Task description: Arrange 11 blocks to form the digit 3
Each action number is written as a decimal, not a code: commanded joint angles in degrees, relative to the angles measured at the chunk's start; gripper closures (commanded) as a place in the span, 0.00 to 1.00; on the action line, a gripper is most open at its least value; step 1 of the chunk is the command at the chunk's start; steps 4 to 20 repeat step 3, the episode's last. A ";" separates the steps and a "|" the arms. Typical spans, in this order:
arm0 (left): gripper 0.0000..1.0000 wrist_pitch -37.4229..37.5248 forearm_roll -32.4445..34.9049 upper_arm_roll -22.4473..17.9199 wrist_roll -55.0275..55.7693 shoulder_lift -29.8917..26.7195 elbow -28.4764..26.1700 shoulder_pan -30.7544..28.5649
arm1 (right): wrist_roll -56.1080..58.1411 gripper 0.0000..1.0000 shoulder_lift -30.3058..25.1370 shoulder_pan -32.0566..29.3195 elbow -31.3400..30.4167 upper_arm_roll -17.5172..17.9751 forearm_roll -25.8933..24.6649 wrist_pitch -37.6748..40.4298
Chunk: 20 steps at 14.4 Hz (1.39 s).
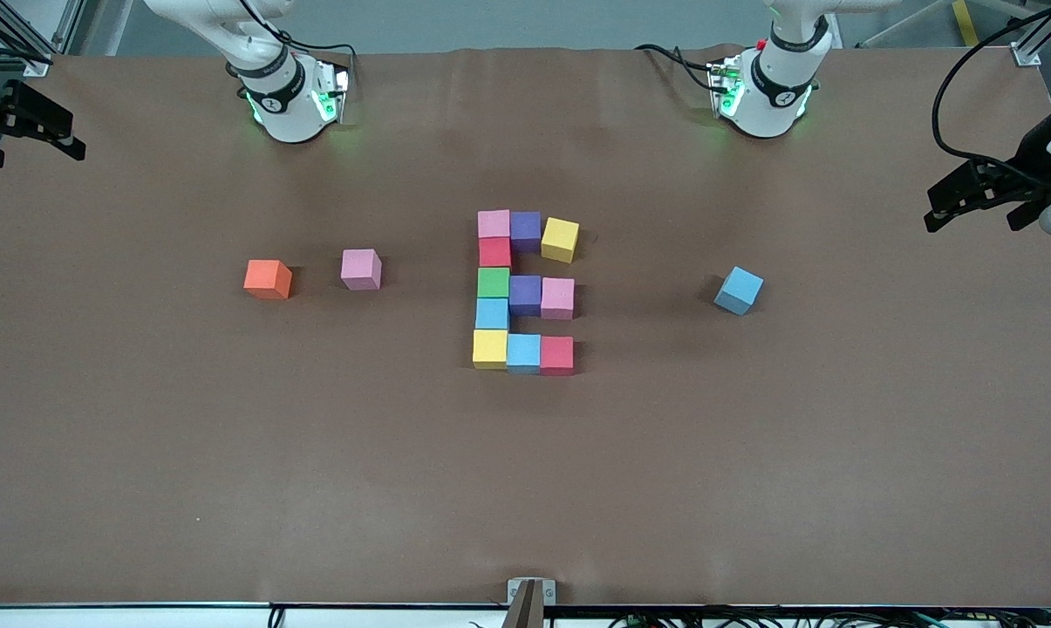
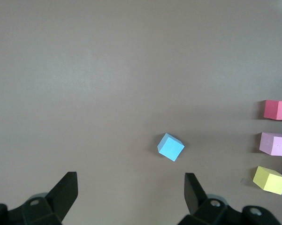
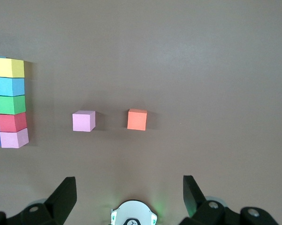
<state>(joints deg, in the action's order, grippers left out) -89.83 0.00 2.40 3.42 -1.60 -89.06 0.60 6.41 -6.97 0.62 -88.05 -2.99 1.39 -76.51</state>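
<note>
- Eleven blocks (image 1: 525,292) mid-surface, already shaped like a 3; top yellow block (image 1: 560,239) a bit crooked.
- Spare pink (image 1: 361,269), light blue (image 1: 739,290), orange (image 1: 268,279) cubes apart.
- Left tool (image 2: 131,197), right tool (image 3: 130,199): wide open, empty, waiting at surface ends.

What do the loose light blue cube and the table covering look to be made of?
Light blue cube: likely foam, matte; its faces show flat colour with no glare and slightly soft edges. Table covering: seemingly brown paper or thin sheet, matte; faint creases show near the arm bases, so I can't be sure.
</note>
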 commanded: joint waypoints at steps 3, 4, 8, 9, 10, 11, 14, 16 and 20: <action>0.00 0.97 -0.96 -0.03 0.71 -0.16 0.81 0.19 | 0.00 0.00 -1.56 -0.97 -1.24 0.45 0.81 -0.04; 0.00 0.97 -0.96 -0.03 0.71 -0.16 0.81 0.19 | 0.00 0.00 -1.56 -0.97 -1.24 0.45 0.81 -0.04; 0.00 0.97 -0.96 -0.03 0.71 -0.16 0.81 0.19 | 0.00 0.00 -1.56 -0.97 -1.24 0.45 0.81 -0.04; 0.00 0.97 -0.96 -0.03 0.71 -0.16 0.81 0.19 | 0.00 0.00 -1.56 -0.97 -1.24 0.45 0.81 -0.04; 0.00 0.97 -0.96 -0.03 0.71 -0.16 0.81 0.19 | 0.00 0.00 -1.56 -0.97 -1.24 0.45 0.81 -0.04; 0.00 0.97 -0.96 -0.03 0.71 -0.16 0.81 0.19 | 0.00 0.00 -1.56 -0.97 -1.24 0.45 0.81 -0.04; 0.00 0.97 -0.96 -0.03 0.71 -0.16 0.81 0.19 | 0.00 0.00 -1.56 -0.97 -1.24 0.45 0.81 -0.04; 0.00 0.97 -0.96 -0.03 0.71 -0.16 0.81 0.19 | 0.00 0.00 -1.56 -0.97 -1.24 0.45 0.81 -0.04; 0.00 0.97 -0.96 -0.03 0.71 -0.16 0.81 0.19 | 0.00 0.00 -1.56 -0.97 -1.24 0.45 0.81 -0.04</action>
